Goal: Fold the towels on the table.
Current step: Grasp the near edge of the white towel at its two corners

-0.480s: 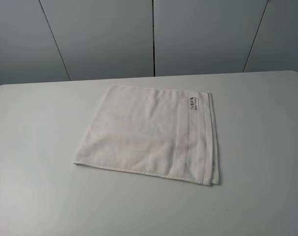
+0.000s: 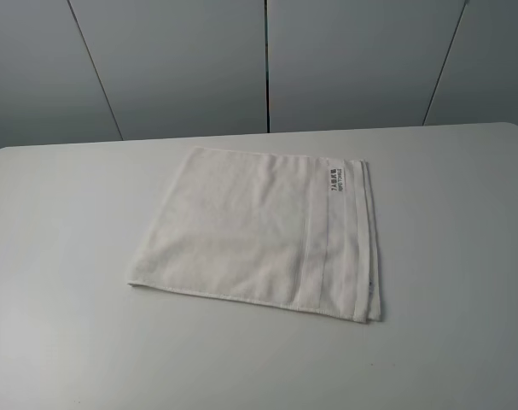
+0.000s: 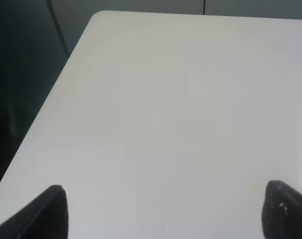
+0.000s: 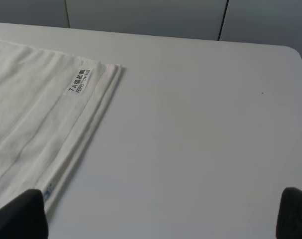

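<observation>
Well, the towel (image 2: 259, 231) lies flat near the middle of the surface (image 2: 62, 342), a little askew. I judge it folded at least once: along the edge nearest my right tool (image 4: 160, 214) several layers stack one on another. The tag (image 4: 79, 81) sits face up by the far corner, and the border stripe (image 2: 323, 248) runs beside that edge. Whether another fold is wanted I cannot say for sure; if so, all of it is left to do, since neither tool touches the cloth. My right tool is spread wide and holds nothing, hovering over bare surface just beside the layered edge. My left tool (image 3: 163, 214) is likewise wide and empty, over a bare stretch near a rounded corner, with just a sliver of the towel at the right edge of its view. Neither arm shows from the high camera. Grey wall panels (image 2: 182, 60) stand behind, and nothing lies on the surface to block a reach to the towel.
</observation>
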Controlling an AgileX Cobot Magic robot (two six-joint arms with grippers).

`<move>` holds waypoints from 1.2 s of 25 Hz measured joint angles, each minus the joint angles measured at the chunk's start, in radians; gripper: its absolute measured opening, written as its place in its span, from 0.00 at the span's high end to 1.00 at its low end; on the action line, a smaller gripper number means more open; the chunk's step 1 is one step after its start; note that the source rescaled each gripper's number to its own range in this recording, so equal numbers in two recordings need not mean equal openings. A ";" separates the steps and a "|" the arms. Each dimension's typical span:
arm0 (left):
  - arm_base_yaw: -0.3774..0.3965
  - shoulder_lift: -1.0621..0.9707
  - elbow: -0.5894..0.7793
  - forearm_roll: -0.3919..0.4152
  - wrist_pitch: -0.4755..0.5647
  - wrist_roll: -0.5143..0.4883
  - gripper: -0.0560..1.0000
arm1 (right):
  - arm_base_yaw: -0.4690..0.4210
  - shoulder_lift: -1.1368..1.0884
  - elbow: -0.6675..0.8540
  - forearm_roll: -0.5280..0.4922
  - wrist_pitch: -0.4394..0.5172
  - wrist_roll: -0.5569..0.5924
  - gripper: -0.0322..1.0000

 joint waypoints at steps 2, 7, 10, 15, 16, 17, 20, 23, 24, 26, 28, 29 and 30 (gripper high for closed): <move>0.000 0.000 0.000 0.000 0.000 0.000 0.00 | 0.000 0.000 0.000 0.000 0.000 0.000 0.00; 0.000 0.000 0.000 0.000 0.000 0.000 0.00 | 0.000 0.000 0.000 0.000 0.000 0.000 0.00; 0.000 0.000 0.000 0.000 0.000 0.000 0.00 | 0.000 0.000 0.000 0.000 0.000 0.000 0.00; 0.000 0.000 0.000 0.065 -0.002 0.004 0.00 | 0.000 0.000 0.000 0.000 0.000 0.000 0.00; 0.000 0.000 0.000 0.092 -0.004 0.004 0.00 | 0.000 0.000 0.000 0.000 0.000 0.000 0.00; 0.000 0.000 0.000 0.108 -0.006 0.004 0.00 | 0.000 0.000 0.000 0.000 0.000 0.000 0.00; 0.000 0.000 0.000 0.130 -0.007 0.004 0.00 | 0.000 0.000 0.000 0.000 0.000 0.000 0.00; -0.010 0.000 0.000 0.133 -0.007 0.004 0.00 | 0.000 0.000 0.000 0.000 0.000 0.000 0.00; -0.019 0.000 0.000 0.135 -0.007 0.004 0.00 | 0.000 0.000 0.000 0.000 0.000 0.000 0.00; -0.035 0.000 0.000 0.135 -0.007 0.004 0.00 | 0.000 0.000 0.000 0.000 0.000 0.000 0.00; -0.040 0.000 0.000 0.135 -0.007 0.004 0.00 | 0.000 0.000 0.000 0.000 0.000 0.000 0.00; -0.042 0.000 0.000 0.135 -0.007 0.004 0.00 | 0.000 0.000 0.000 0.000 0.000 0.000 0.00; -0.041 0.000 0.000 0.133 -0.007 0.004 0.00 | 0.000 0.000 0.000 0.000 0.000 0.000 0.00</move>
